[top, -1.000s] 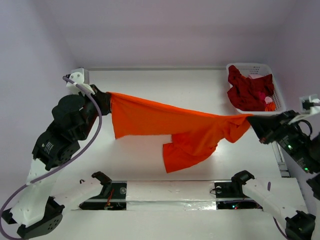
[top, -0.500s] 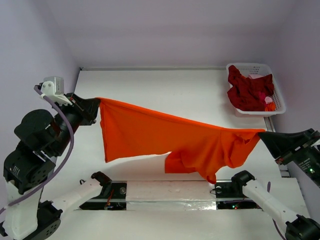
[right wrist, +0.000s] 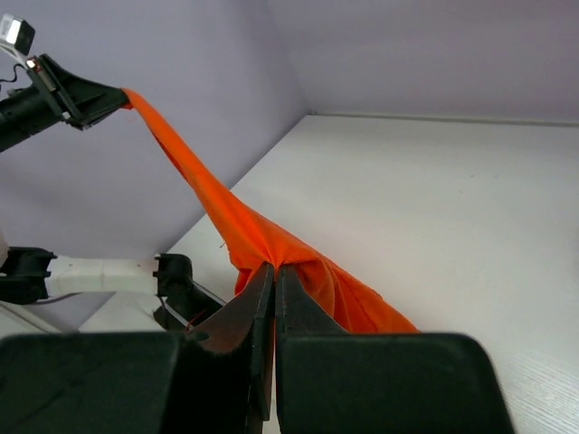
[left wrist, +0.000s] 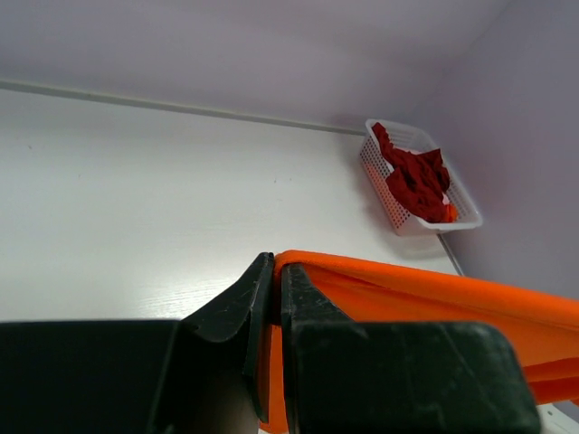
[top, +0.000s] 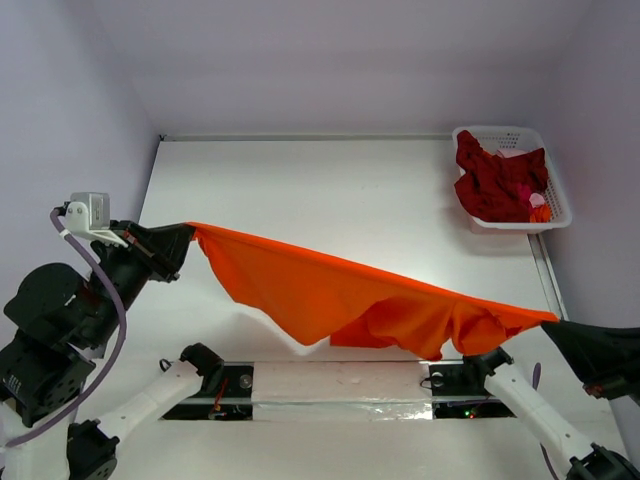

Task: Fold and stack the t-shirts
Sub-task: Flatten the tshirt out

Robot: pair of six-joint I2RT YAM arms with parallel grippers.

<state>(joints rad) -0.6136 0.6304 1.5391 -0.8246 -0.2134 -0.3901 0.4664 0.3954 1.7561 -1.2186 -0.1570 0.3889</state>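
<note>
1. Top view. Your left gripper (top: pixel 188 236) is clamped on one edge of the orange shirt (top: pixel 340 295), close to the left edge of the table (top: pixel 330 180). Your right gripper (top: pixel 550 326) is clamped on the opposite edge, by the near right corner. The shirt spans the gap between them, and its lower edge sags toward the near rim. The far half of the table lies open. The dark red shirts (top: pixel 495 180) are heaped in the basket (top: pixel 556 205) at the far right corner.
2. Left wrist view. The fingers are pinched on the orange hem and the cloth runs off to the right. Bare tabletop reaches the back wall, and the basket (left wrist: pixel 389 194) stands at the right side.
3. Right wrist view. The fingers nip bunched orange cloth. The shirt rises as a narrow band to the left gripper (right wrist: pixel 116 94) at upper left, with open table on the right.
</note>
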